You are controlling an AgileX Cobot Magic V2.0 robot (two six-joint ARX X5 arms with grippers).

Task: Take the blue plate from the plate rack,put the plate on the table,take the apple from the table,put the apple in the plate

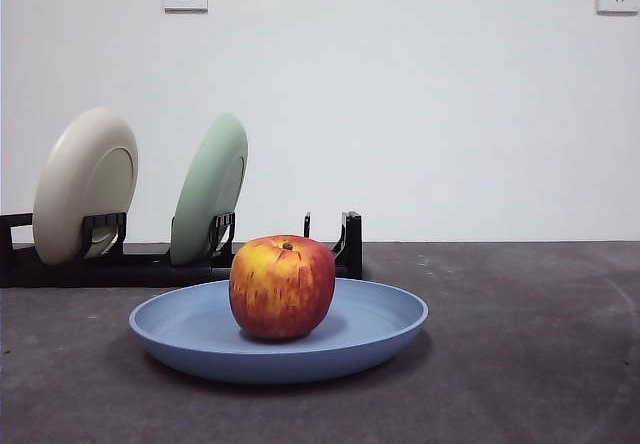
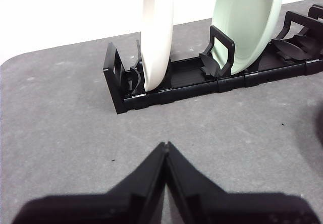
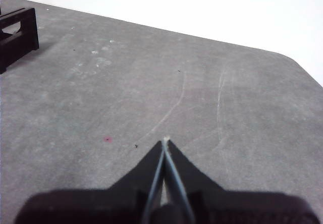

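The blue plate (image 1: 278,336) lies flat on the dark grey table (image 1: 520,344) in the front view, just in front of the plate rack (image 1: 180,262). The red and yellow apple (image 1: 282,286) stands upright in the middle of the plate. Neither arm shows in the front view. My left gripper (image 2: 166,144) is shut and holds nothing, hovering over bare table short of the plate rack (image 2: 202,80). My right gripper (image 3: 165,141) is shut too, above bare table, with one end of the rack (image 3: 17,32) at the edge of its view.
A cream plate (image 1: 84,184) and a pale green plate (image 1: 210,189) stand upright in the rack's slots; the left wrist view shows the cream plate (image 2: 157,32) and green plate (image 2: 247,24) too. A white wall with two sockets rises behind the table.
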